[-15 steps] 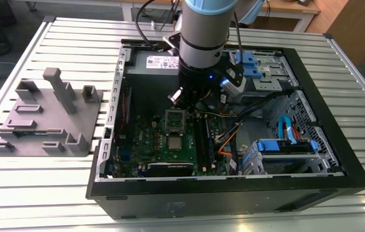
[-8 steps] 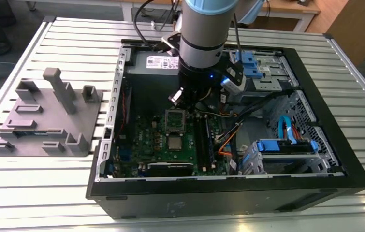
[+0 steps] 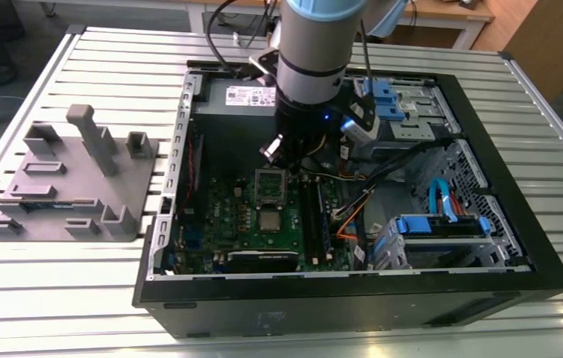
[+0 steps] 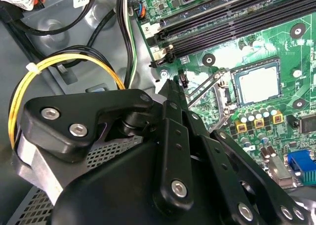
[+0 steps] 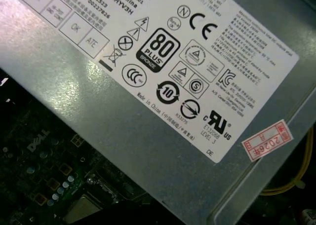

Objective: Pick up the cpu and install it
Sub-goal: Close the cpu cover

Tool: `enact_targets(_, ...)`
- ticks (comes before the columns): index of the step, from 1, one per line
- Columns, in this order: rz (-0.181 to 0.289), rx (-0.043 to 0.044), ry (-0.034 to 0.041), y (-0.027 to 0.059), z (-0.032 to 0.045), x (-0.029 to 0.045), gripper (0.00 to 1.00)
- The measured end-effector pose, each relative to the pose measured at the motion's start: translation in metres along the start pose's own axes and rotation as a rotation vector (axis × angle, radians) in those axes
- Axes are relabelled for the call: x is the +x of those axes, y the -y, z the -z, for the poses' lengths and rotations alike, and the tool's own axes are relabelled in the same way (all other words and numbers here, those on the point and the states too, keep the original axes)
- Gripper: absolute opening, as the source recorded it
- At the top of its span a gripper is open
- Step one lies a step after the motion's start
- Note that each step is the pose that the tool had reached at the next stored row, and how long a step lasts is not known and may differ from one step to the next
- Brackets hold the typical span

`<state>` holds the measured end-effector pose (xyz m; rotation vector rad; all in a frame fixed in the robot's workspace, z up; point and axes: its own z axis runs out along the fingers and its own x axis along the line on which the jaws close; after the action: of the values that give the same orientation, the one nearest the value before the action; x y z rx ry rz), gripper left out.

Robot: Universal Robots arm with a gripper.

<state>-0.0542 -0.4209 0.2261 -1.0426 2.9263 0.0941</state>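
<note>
A: The chip, how does it look?
B: 1 cpu (image 4: 256, 84). Small, flat, square, with a pale silvery top and a thin rim. It lies level in its socket on the green board (image 4: 289, 52), near the power supply (image 3: 246, 95) but not touching it. 1 metal frame (image 4: 220, 94) stands raised at the socket edge nearer the power supply.

A: Jaws?
B: 1 gripper (image 4: 170, 87). In the second wrist view its black links run together to 1 narrow tip. The jaws look pressed together with nothing pinched. The tip hangs between the power supply and the cpu, by the raised frame, clear of the chip.

A: Counts?
B: 3 small yellow-topped parts (image 4: 260, 122) just beside the socket. 2 yellow wires (image 4: 74, 59) looped behind the gripper. 1 open computer case (image 3: 361, 298) around the power supply. 1 grey plastic fixture (image 3: 63, 194) outside the case, well apart from the power supply. 1 slatted table (image 3: 63, 298) carries both.
</note>
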Motion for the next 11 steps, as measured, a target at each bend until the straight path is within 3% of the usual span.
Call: enact_targets(11,0.001,-0.0003,0.0004,-0.0013,0.0017,0.0015,0.11)
